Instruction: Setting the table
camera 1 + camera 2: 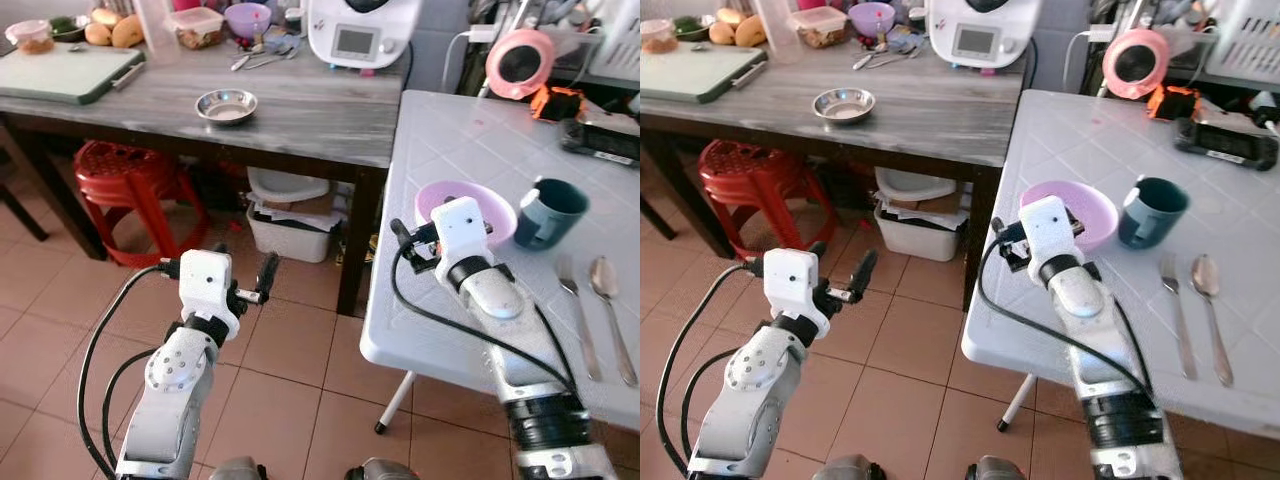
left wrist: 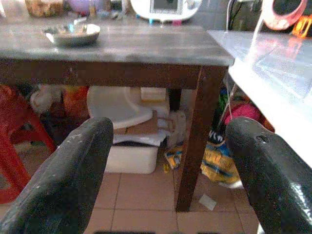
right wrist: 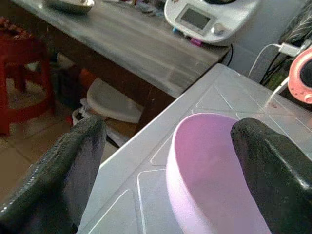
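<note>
Shallow pink plastic bowl (image 1: 1085, 212), smooth and thin-walled, sits near the front-left corner of the white plastic table (image 1: 1110, 150) with its moulded tile pattern; placed there, I judge, as the centre of one setting. Right gripper (image 3: 170, 161) hovers just at the bowl's near rim, black fingers (image 3: 68, 170) spread wide with the rim between them, clasping nothing; whether a finger touches the rim, cannot tell. Likely either just letting go or about to nudge the bowl. Just beside the bowl on its right stands a dark teal ceramic mug (image 1: 1150, 210), upright, glazed, handle toward the bowl. Further right, nearer the table's front edge, a steel fork (image 1: 1175, 310) and steel spoon (image 1: 1212, 310) lie parallel, handles toward the robot, as laid cutlery would. Left gripper (image 2: 161, 170) hangs out over the tan tiled floor (image 1: 290, 340), well apart from both tables, fingers wide and empty, seemingly idle. Beyond, a grey wood-grain table (image 1: 290, 110) with dark legs carries a small round steel dish (image 1: 226, 105), a white kitchen appliance (image 1: 358, 35) and a green cutting board (image 1: 65, 72); red plastic stool (image 1: 125, 180) beneath.
</note>
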### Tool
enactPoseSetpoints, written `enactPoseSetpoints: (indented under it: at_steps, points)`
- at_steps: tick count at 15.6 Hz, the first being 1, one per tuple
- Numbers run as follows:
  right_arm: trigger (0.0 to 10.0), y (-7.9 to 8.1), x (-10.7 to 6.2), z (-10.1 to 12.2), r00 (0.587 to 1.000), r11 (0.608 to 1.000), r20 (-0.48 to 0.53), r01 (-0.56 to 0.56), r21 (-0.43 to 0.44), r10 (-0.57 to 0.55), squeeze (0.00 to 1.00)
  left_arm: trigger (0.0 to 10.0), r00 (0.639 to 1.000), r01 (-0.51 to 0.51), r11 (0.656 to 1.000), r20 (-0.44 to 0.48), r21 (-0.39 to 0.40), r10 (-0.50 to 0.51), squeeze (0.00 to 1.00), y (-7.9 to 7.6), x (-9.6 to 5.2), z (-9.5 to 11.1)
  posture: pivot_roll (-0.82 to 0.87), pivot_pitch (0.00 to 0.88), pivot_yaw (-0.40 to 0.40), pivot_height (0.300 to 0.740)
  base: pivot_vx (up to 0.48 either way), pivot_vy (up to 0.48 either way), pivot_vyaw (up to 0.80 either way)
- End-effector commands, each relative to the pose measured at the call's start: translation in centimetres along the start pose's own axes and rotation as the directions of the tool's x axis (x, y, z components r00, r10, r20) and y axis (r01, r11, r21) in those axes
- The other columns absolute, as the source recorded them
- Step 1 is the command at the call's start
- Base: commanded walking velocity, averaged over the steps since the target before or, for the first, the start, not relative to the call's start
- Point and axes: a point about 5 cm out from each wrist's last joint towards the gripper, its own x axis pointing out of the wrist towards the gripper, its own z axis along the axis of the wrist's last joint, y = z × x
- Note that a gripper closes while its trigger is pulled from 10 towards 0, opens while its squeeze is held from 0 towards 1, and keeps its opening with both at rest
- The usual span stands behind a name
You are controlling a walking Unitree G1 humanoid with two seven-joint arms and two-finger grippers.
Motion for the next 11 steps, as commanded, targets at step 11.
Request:
enactPoseSetpoints:
  at_steps: [11]
  points:
    - [10.0,-2.2,0.6,-0.7,0.985,0.994,-0.153,-0.068,0.082,0.080,0.00,10.0,0.997,0.062,0.998,-0.044,0.014,-0.061,0.00,-0.6,-0.4,0.0,0.03,0.019,0.012,0.740,0.000,0.000,0.00]
